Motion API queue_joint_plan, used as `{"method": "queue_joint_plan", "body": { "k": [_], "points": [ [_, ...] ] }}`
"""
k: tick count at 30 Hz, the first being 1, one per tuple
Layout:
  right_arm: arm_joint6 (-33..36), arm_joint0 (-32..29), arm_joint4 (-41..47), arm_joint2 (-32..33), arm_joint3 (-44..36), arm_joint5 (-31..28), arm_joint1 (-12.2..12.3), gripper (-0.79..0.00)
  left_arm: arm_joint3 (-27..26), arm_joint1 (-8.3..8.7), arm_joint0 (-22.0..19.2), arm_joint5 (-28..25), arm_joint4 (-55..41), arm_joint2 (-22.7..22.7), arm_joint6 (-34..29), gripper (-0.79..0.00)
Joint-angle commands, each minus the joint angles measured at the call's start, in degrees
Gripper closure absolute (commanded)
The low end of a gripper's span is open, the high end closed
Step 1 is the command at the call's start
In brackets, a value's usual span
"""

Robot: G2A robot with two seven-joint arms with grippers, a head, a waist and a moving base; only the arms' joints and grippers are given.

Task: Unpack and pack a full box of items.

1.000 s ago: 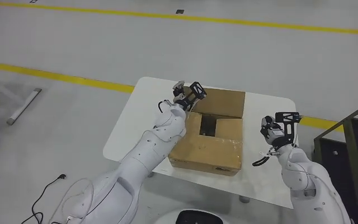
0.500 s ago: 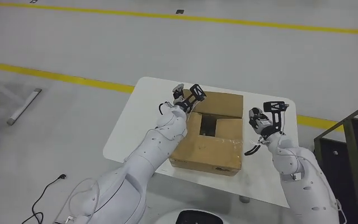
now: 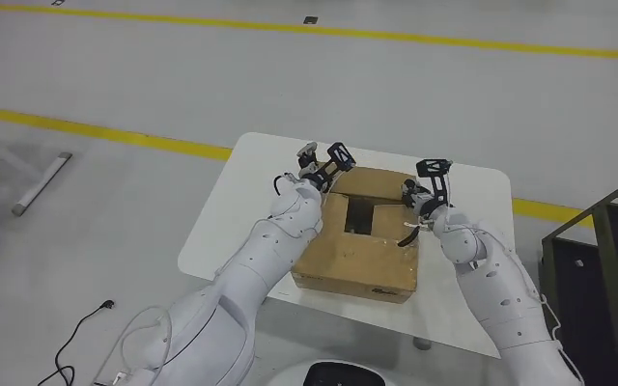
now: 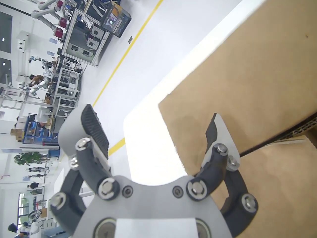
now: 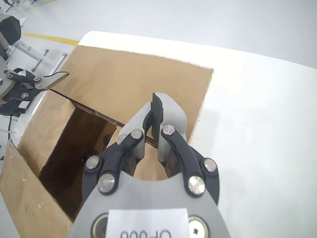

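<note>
Box (image 3: 357, 256) sits on the white table (image 3: 241, 207), top partly open. We find the left gripper (image 4: 151, 115) spread wide at its far-left corner, the right gripper (image 5: 155, 105) pressed together above the far flap (image 5: 138, 75) edge

One cardboard box (image 3: 352, 282) on one white counter (image 3: 241, 193). Four flaps on the box: one far flap (image 3: 381, 177), one near flap (image 3: 352, 253), one left flap (image 3: 333, 210), one right flap (image 3: 396, 222). One dark opening (image 3: 359, 214) among them. Two tools: left tool (image 3: 323, 151) with fingers spread, right tool (image 3: 434, 170) with fingers pressed together. On the floor: two yellow lines (image 3: 116, 133), one grey bar (image 3: 41, 181), one black cable (image 3: 72, 338). One dark metal frame (image 3: 579, 216) past the counter's right end.
</note>
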Motion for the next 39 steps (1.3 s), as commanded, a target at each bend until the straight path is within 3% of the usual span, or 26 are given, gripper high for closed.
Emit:
{"method": "queue_joint_plan", "body": {
  "k": [1,7,12,16,20,22,31,36,39],
  "points": [
    [0.83,0.63,0.62,-0.51,1.04,0.2,-0.18,0.0,0.18,0.08,-0.28,-0.12,-0.29,-0.29,0.55,-0.785],
    [1.75,1.66,1.61,-0.91,2.8,0.0,-0.4,0.0,0.3,0.6,-0.97,-1.24,-0.83,-1.1,2.29,-0.785],
    [-4.75,1.04,3.41,1.07,0.73,0.16,-0.4,0.0,-0.94,1.1,-1.46,-2.54,-1.05,-1.7,3.93,-0.785],
    [-9.95,-1.31,3.1,4.61,-4.22,0.0,0.19,0.0,-2.18,1.75,-1.95,-6.53,-0.98,-2.12,6.41,-0.785],
    [-12.1,-5.89,3.12,9.56,-10.5,-0.1,1.09,0.0,-3.13,2.83,-2.33,-13.94,-2.09,-3.18,8.36,-0.785],
    [-12.21,-8.79,2.57,12.21,-13.72,-0.99,1.62,0.0,-3.59,3.49,-2.1,-20.36,-4.38,-4.35,8.69,-0.785],
    [-11.34,-22.51,4.73,22.44,-25.6,-3.49,3.01,0.0,-8.01,7.99,-0.17,-42.13,-9.1,-8.69,7.41,-0.785],
    [-10.17,-26.73,5.39,24.52,-28.91,-2.37,3.16,0.0,-16.06,10.91,2.79,-48.49,-10.93,-11.92,2.48,-0.785],
    [-9.12,-28.2,5.38,24.65,-30.16,-2.02,3.19,0.0,-25.52,13.15,7.16,-53.33,-13.0,-15.0,-3.75,-0.785]
  ]
}}
